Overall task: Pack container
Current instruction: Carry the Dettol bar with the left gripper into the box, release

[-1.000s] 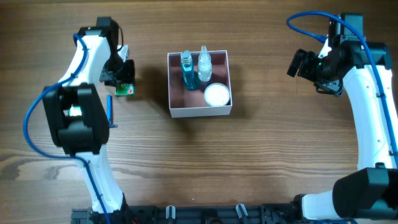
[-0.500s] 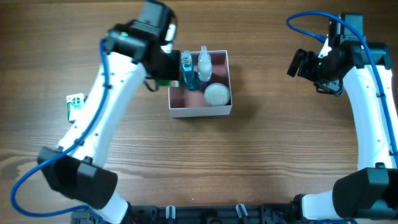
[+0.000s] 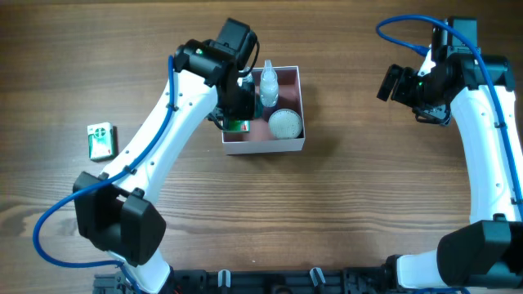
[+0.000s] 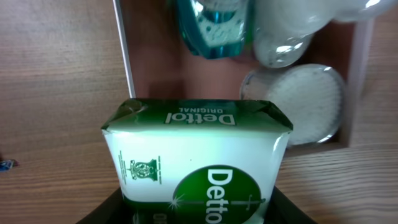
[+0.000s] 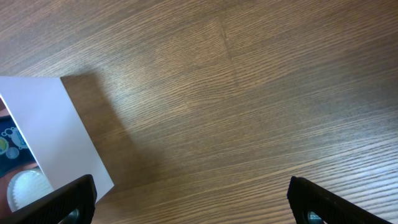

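Showing lettering left-wrist only: Dettol pack (image 4: 198,168)

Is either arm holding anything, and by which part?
The left gripper grips a green-and-white Dettol packet by its two sides at the camera-near end; the right gripper holds nothing.

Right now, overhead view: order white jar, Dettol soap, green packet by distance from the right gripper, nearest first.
From right gripper:
1. White jar, in container, right.
2. Dettol soap, at its left side.
3. Green packet, far left.
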Action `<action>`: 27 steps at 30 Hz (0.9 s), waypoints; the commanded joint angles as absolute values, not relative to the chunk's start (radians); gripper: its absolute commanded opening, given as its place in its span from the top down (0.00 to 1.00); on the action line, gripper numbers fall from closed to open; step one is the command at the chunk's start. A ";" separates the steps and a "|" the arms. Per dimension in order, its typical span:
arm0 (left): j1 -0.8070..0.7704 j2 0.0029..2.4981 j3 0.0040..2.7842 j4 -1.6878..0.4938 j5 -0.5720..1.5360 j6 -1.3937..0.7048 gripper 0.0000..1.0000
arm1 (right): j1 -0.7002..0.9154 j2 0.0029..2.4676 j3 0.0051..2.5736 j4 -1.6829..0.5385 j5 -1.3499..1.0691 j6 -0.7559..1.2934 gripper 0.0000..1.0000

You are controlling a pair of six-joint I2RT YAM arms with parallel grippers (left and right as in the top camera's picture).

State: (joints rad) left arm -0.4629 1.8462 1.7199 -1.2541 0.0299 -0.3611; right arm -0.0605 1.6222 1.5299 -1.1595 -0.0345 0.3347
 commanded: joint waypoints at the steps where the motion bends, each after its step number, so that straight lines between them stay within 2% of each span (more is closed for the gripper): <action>1: -0.460 1.856 1.662 -1.224 0.014 -0.382 0.91 | -0.059 1.633 1.529 -1.157 -0.054 0.320 0.00; 4: -0.460 1.861 1.634 -1.195 0.014 -0.382 0.87 | -0.059 1.633 1.529 -1.161 -0.054 0.321 0.00; 17: -0.460 1.899 1.589 -1.092 0.014 -0.382 0.85 | -0.059 1.633 1.529 -1.161 -0.054 0.318 0.00; 18: -0.460 1.900 1.589 -1.092 0.014 -0.382 0.83 | -0.059 1.633 1.529 -1.161 -0.055 0.318 0.00; 21: -0.460 1.900 1.589 -1.092 0.014 -0.382 0.66 | -0.059 1.633 1.529 -1.161 -0.055 0.318 0.00; 23: -0.460 1.900 1.589 -1.096 0.014 -0.382 0.48 | -0.059 1.633 1.529 -1.161 -0.055 0.318 0.00; 26: -0.460 1.900 1.589 -1.103 0.014 -0.382 0.40 | -0.059 1.633 1.529 -1.161 -0.055 0.318 0.00; 27: -0.460 1.900 1.589 -1.104 0.014 -0.382 0.34 | -0.059 1.633 1.529 -1.162 -0.055 0.318 0.00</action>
